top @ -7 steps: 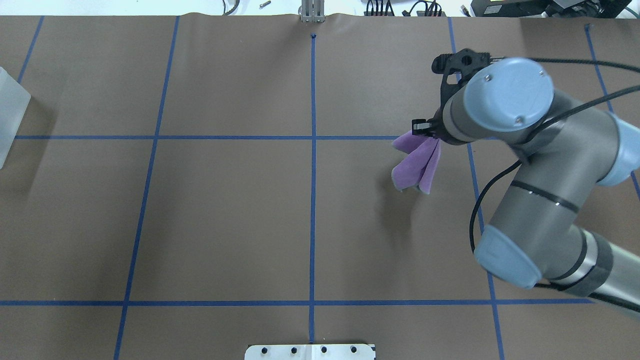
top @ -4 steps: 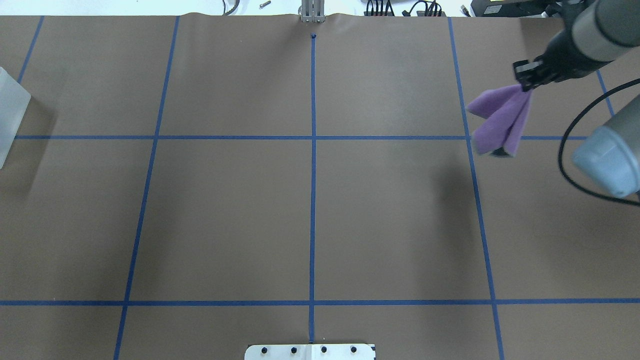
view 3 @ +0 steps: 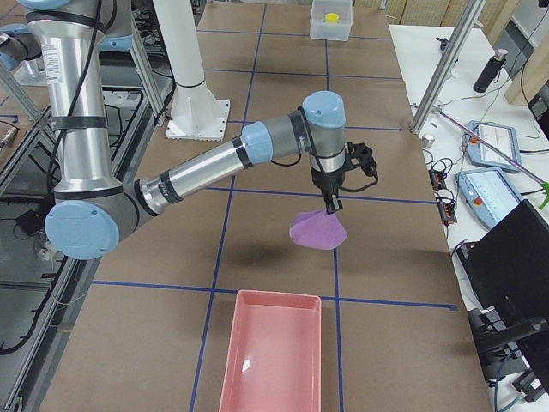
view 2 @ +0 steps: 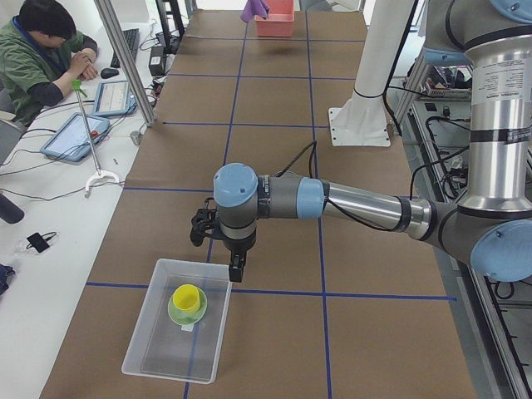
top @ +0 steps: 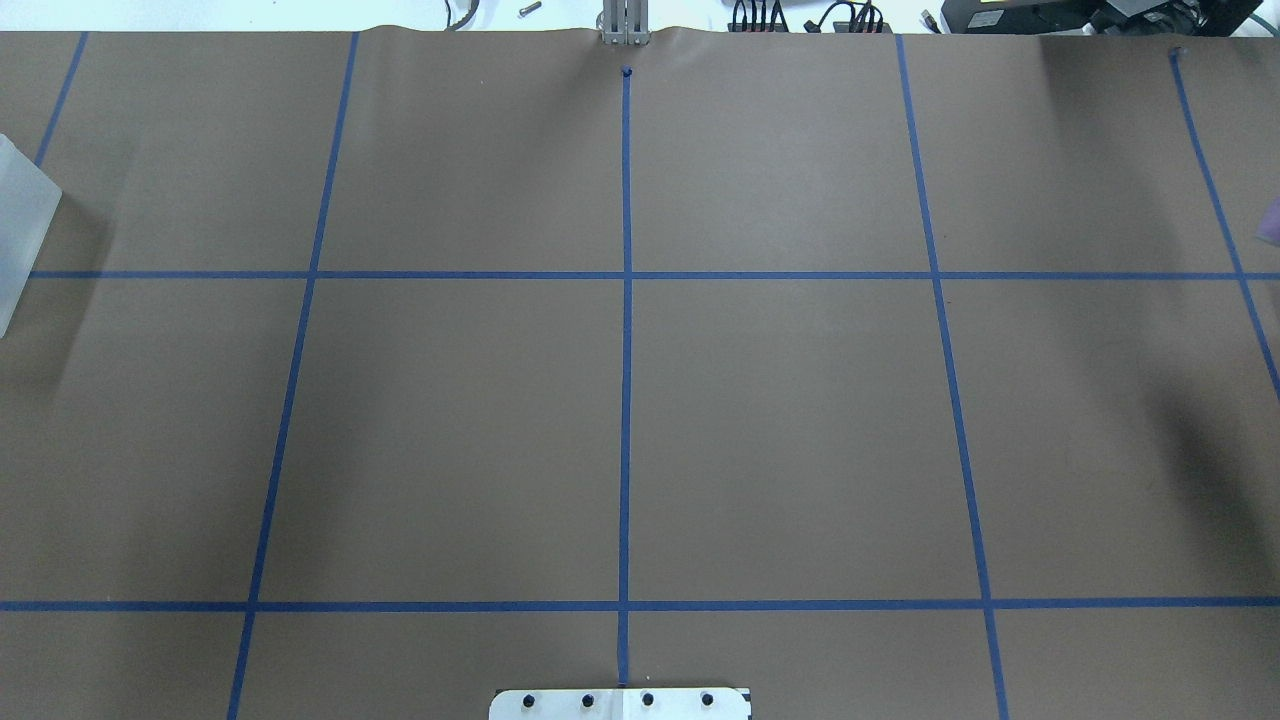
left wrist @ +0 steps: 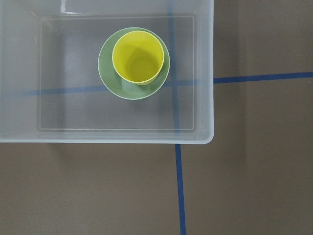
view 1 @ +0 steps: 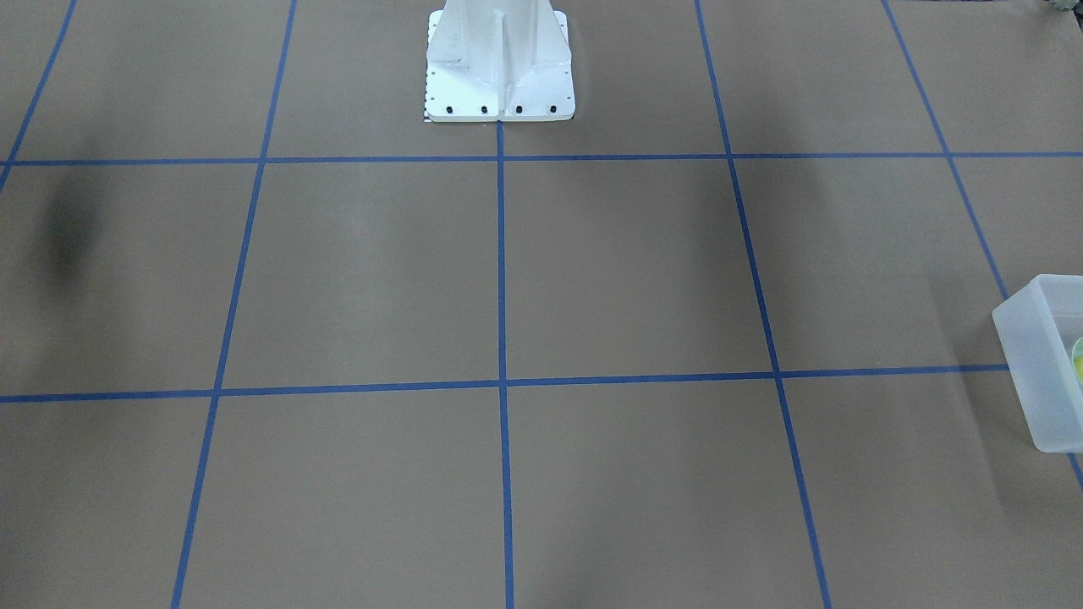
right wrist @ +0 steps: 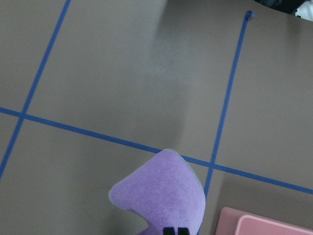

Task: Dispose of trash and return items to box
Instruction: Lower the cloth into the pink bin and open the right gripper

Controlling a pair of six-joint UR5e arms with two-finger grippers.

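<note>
Two items sit in the box (left wrist: 205, 73) in the left wrist view: the cup (left wrist: 138, 56) stands upright inside the bowl (left wrist: 110, 73), toward one end of the box. In the exterior left view the left tool (view 2: 237, 270) hangs above a corner of the box's rim, beside cup and bowl; I cannot tell how far open it is. In the right wrist view the right tool (right wrist: 175, 230) is closed on a purple cloth (right wrist: 161, 196), a pink bin (right wrist: 264, 225) just beside. In the exterior right view that tool is at the worktop (view 3: 386, 283) end far from the box, cloth dangling below it.
</note>
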